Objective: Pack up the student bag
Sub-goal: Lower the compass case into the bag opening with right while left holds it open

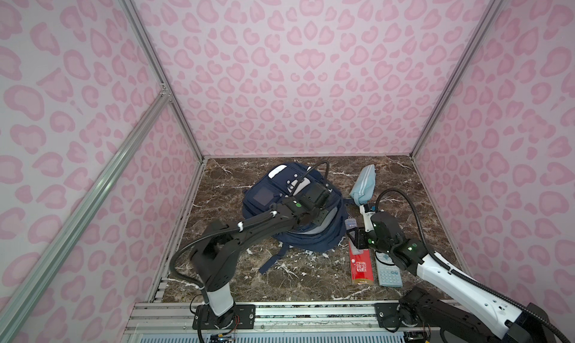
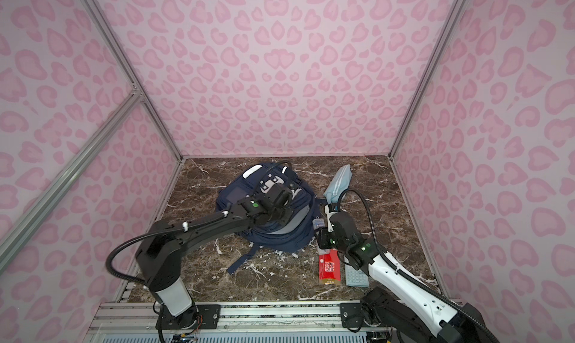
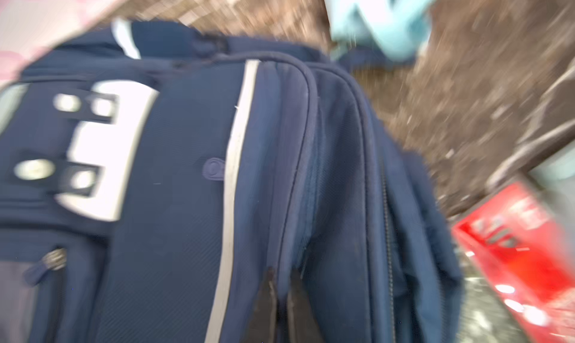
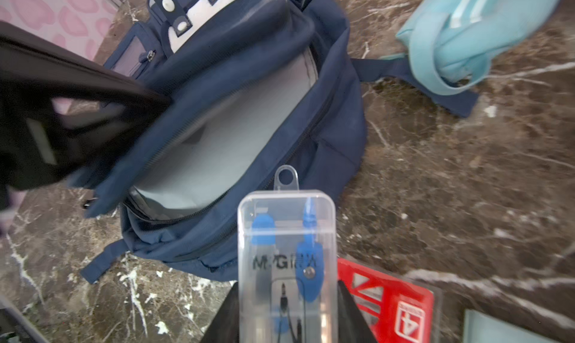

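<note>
Top pair looks down; wrists near student bag (image 3: 186,201)

Pouch (image 1: 363,182) right of student bag (image 1: 264,196)

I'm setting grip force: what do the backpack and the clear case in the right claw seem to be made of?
The student bag looks like woven synthetic fabric, perhaps nylon or polyester, in matte navy: it sags, folds and shows a fine ribbed weave. The clear case looks like rigid transparent plastic with a glossy finish: the blue tool inside shows through it, and it has a moulded hang tab.
</note>
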Robot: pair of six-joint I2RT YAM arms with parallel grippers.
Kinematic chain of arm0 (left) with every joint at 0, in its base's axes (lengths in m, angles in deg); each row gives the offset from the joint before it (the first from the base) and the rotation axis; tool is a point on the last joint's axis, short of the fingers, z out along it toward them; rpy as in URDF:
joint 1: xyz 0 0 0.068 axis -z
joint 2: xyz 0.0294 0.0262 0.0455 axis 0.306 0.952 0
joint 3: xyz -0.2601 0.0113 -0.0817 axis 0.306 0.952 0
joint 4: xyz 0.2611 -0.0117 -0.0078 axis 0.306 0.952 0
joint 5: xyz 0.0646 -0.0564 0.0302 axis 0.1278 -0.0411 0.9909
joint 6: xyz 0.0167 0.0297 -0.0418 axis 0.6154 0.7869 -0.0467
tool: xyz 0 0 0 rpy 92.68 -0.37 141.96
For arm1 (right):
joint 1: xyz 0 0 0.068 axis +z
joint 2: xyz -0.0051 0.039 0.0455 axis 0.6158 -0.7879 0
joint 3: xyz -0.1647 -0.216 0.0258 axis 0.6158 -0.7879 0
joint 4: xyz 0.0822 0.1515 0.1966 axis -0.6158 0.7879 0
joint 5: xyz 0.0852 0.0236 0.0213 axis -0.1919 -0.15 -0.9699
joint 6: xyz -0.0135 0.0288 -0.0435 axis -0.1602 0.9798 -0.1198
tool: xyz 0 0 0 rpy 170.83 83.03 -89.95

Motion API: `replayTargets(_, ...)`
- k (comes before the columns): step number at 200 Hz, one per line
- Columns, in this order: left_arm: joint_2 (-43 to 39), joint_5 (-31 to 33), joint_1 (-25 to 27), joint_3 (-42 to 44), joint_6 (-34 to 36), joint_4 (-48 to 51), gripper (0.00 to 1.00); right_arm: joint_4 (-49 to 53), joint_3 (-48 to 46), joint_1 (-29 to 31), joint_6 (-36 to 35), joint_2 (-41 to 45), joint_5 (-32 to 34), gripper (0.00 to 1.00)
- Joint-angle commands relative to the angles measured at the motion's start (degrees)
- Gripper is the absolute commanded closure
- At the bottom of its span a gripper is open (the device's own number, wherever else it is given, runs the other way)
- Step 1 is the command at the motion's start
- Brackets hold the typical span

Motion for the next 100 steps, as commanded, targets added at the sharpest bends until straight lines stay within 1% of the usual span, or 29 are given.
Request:
replayTargets(1, -6.74, -14.06, -4.23, 3.8, -5.93, -5.97, 0.96, -10.01, 2.44, 0.03, 2.33, -5.25, -5.02, 0.72)
replayTargets(12, -8.68, -18.42, -6.04, 5.12, -7.41, -7.68, 0.96, -12.04, 4.31, 0.12, 2.54, -8.85, -7.09, 0.72)
replayTargets(23, -9.51, -21.26, -7.06, 5.63, -8.22, -8.2, 0.97, -13.65, 7.05, 0.37, 3.14, -13.53, -9.6, 0.72)
replayTargets(34, -10.03, -22.41, -7.24, 6.14, -8.34, -8.93, 0.97, -16.73, 9.87, 1.72, 4.6, -19.1, -10.41, 0.72)
replayTargets(44, -10.62, -22.23, -7.41, 6.85, -8.6, -10.08, 0.96, -20.64, 12.76, 2.48, 6.09, -24.64, -11.87, 0.72)
replayTargets(58, -11.22, -22.82, -7.91, 7.73, -9.87, -12.42, 0.96, -29.15, 16.31, 2.9, 12.42, -33.18, -13.75, 0.72)
replayTargets(65, -11.48, -23.11, -8.03, 7.92, -10.21, -13.29, 0.97, -33.41, 17.93, 3.55, 14.95, -36.91, -13.13, 0.72)
replayTargets(77, -11.86, -23.24, -8.03, 7.69, -10.36, -13.81, 0.97, -36.93, 21.45, 4.88, 19.47, -42.71, -9.16, 0.7)
replayTargets(82, -11.99, -23.34, -8.1, 7.45, -10.3, -13.84, 0.97, -39.08, 22.64, 5.4, 21.29, -44.91, -8.44, 0.68)
replayTargets(92, -12.13, -23.45, -8.04, 7.09, -10.34, -14.05, 0.97, -43.1, 25.03, 6.33, 24.92, -48.88, -7.76, 0.67)
replayTargets(100, -12.13, -23.51, -8.1, 7.09, -10.34, -14.46, 0.97, -44.97, 26.83, 7.21, 26.9, -50.95, -7.38, 0.63)
